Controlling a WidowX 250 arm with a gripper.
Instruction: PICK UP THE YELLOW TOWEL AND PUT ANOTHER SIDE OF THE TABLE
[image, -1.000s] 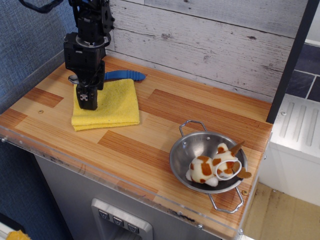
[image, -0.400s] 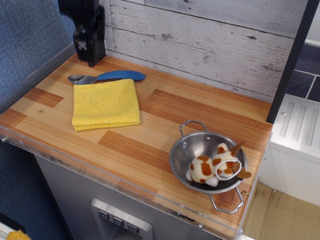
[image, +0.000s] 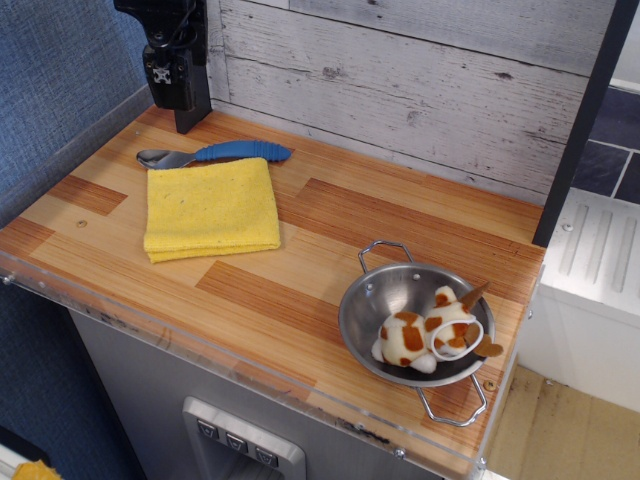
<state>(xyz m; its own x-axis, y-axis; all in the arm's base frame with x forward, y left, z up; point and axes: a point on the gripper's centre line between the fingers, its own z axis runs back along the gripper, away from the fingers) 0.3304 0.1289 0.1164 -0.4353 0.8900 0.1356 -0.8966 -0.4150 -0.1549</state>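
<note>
The yellow towel (image: 212, 208) lies flat and folded on the left part of the wooden table (image: 330, 235). My gripper (image: 178, 98) is black and hangs high at the back left corner, above and behind the towel and well clear of it. It holds nothing. Its fingers overlap from this angle, so I cannot tell whether they are open or shut.
A spoon with a blue handle (image: 236, 151) lies just behind the towel. A steel bowl (image: 415, 315) with a brown-and-white plush toy (image: 430, 335) stands at the front right. A plank wall runs along the back and a blue wall along the left.
The gripper was down on the towel's left part a second ago. It has risen straight up and back to the rear left corner. The towel stayed flat on the table.
</note>
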